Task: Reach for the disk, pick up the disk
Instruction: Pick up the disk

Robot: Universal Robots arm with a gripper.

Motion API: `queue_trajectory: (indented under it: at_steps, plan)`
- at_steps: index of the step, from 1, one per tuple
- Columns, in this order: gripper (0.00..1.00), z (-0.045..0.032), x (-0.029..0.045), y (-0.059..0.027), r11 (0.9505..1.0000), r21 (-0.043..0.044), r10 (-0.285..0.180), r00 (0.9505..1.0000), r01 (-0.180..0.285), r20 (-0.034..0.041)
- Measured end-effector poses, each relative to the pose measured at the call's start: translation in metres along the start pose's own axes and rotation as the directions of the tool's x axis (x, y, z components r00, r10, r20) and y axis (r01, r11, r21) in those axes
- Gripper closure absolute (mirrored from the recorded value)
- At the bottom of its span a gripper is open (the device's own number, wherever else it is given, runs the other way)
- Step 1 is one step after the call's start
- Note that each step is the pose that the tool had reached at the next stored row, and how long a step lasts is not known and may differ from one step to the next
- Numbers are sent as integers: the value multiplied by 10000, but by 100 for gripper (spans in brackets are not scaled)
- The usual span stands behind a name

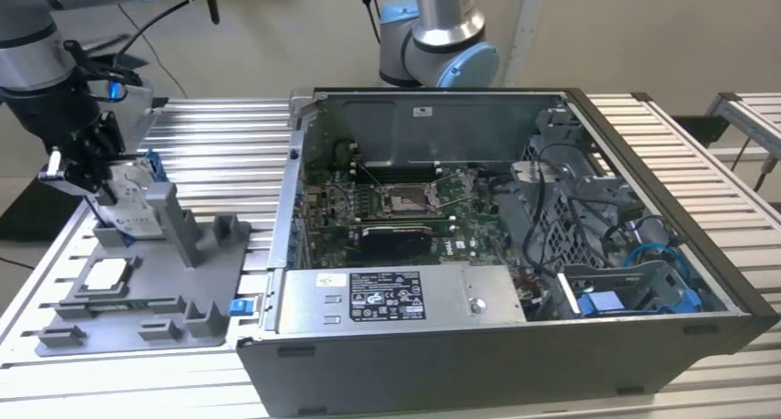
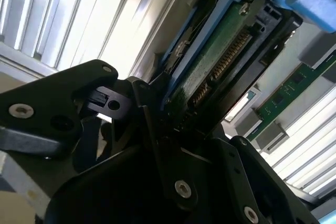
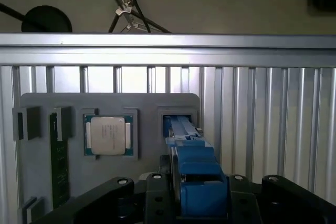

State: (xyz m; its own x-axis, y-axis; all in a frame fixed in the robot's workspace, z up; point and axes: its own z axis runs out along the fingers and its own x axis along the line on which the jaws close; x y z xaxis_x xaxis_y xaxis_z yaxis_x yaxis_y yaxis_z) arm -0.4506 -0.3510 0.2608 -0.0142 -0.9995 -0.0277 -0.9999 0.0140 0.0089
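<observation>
Black gripper clamped on both flanks of blue-framed silver rectangular disk, long axis pointing straight out from palm toward grey plastic tray.

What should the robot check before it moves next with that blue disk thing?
1. The gripper shut on the disk: ok, fingers hug its blue caddy.
2. The disk out of its slot in the grey tray: not yet.
3. The chip apart from the disk: ok.
4. The memory stick apart from the disk: ok.
5. The computer case away from the gripper, on the exterior view's right: ok.
</observation>
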Motion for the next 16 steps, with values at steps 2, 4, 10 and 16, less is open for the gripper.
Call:
queue_trajectory:
  at_steps: [2,4,10,16]
  plan:
    - [100,-4,0,0,10000,-1,0,10000,0,0]
    - [100,-5,0,0,10000,-2,0,10000,0,0]
    - [100,-6,0,0,10000,-1,-1,10000,1,-1]
    - [100,-9,0,0,10000,-1,-1,10000,1,0]
